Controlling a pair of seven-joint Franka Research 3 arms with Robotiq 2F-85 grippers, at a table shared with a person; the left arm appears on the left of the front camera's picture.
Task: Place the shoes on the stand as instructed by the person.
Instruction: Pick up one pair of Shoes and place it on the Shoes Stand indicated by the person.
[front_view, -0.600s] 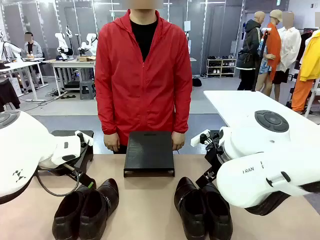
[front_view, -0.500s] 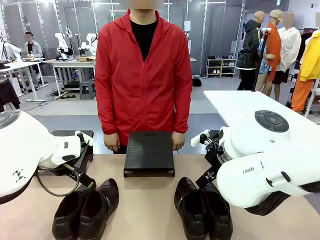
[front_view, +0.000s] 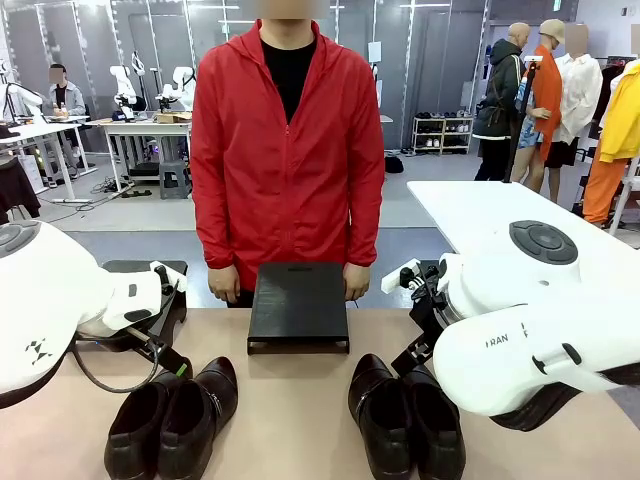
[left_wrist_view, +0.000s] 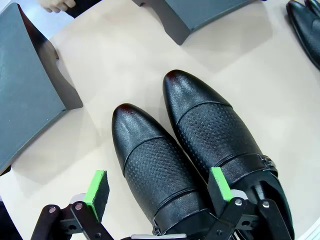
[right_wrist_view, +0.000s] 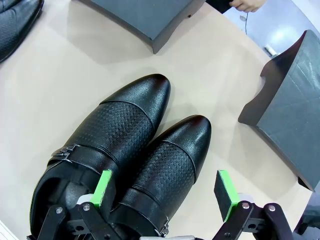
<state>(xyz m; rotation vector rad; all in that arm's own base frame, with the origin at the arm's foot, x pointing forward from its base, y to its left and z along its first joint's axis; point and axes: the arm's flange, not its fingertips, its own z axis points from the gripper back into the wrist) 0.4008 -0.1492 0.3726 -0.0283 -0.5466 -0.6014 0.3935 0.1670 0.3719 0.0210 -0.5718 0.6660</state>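
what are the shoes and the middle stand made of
Shoes: probably leather, glossy black; toes catch highlights, midsections show a dimpled texture. Middle stand: matte dark grey, possibly plastic or coated metal; flat, no glare.

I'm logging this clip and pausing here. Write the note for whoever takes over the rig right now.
Left claw: open, low over the left pair, pads either side of one shoe, nothing gripped.
Right claw: open, placed the same way over the right pair.
Both pairs sit on the table, toes toward the person. No shoe is on the middle stand.
Done: claws lined up over shoes.
Left: grip, lift and place the shoes. No pointing gesture shows, so wait for the instruction.
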